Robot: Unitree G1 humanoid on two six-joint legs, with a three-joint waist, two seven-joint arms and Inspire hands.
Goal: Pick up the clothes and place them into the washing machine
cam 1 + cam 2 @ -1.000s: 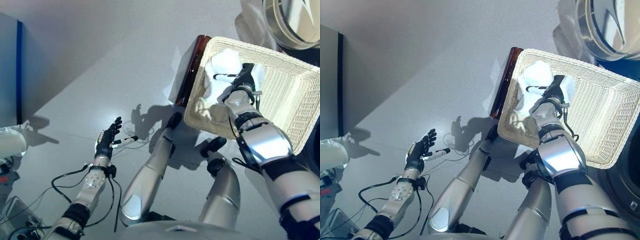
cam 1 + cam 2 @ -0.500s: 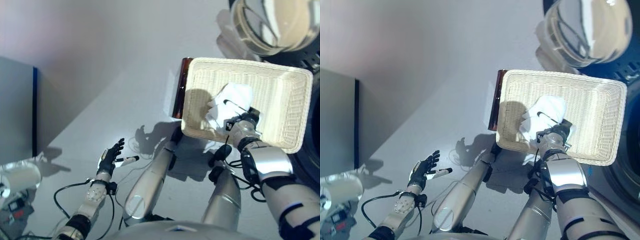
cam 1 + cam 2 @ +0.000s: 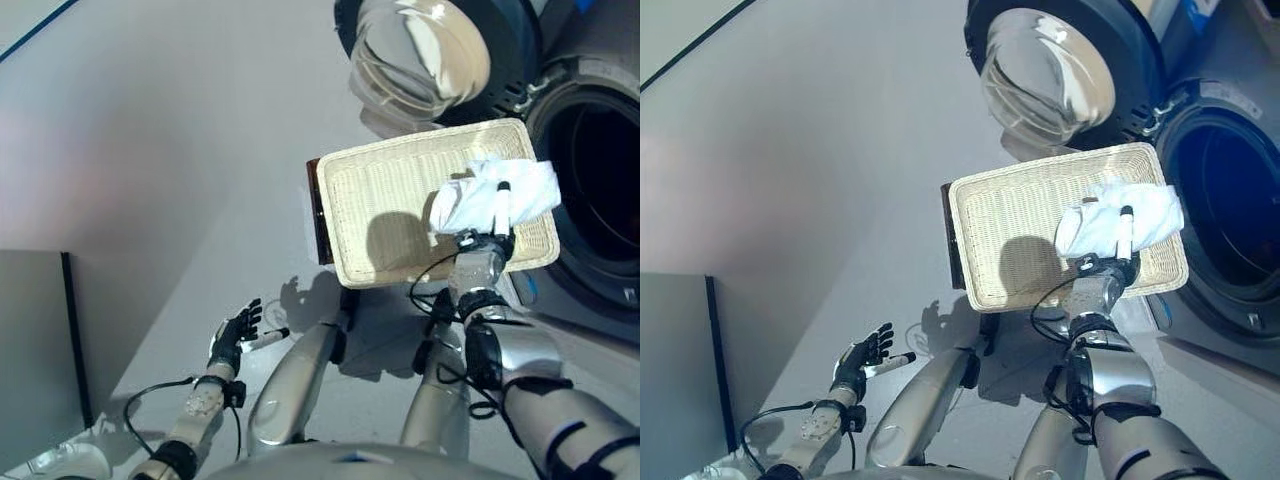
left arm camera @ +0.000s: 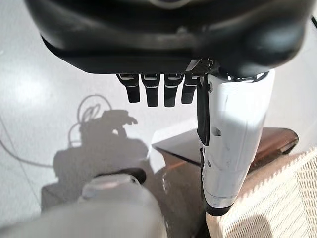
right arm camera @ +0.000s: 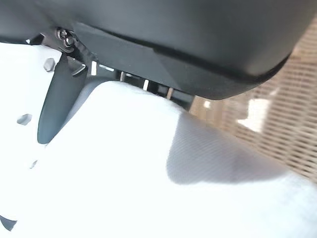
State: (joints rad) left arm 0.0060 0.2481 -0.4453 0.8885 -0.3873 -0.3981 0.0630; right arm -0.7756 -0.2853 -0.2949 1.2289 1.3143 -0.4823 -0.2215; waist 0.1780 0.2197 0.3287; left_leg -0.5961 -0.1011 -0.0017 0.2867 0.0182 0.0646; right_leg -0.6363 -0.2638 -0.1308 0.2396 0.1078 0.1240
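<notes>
Left eye view showed the right hand raised over the wicker basket, its fingers clenched round a bunched white cloth. The thumb stood up against the bundle, and most of the cloth bulged past the fingertips toward the open drum of the washing machine, hanging over the basket's rim on that side. The right wrist view was nearly filled with white fabric pressed against the palm, with basket weave visible beyond it.

The machine's round glass door stood swung open beyond the basket. A dark brown board stood against the basket's side away from the drum.

The left hand hung low, well apart from the work, its fingers released and spread, holding nothing.

The cloth looked light, soft and limp; it would likely sag and trail wherever unsupported, so loose folds could catch on the basket rim or the drum's lip. Hold gathered in the bunched middle seemed best, keeping most of the fabric inside the fist.
</notes>
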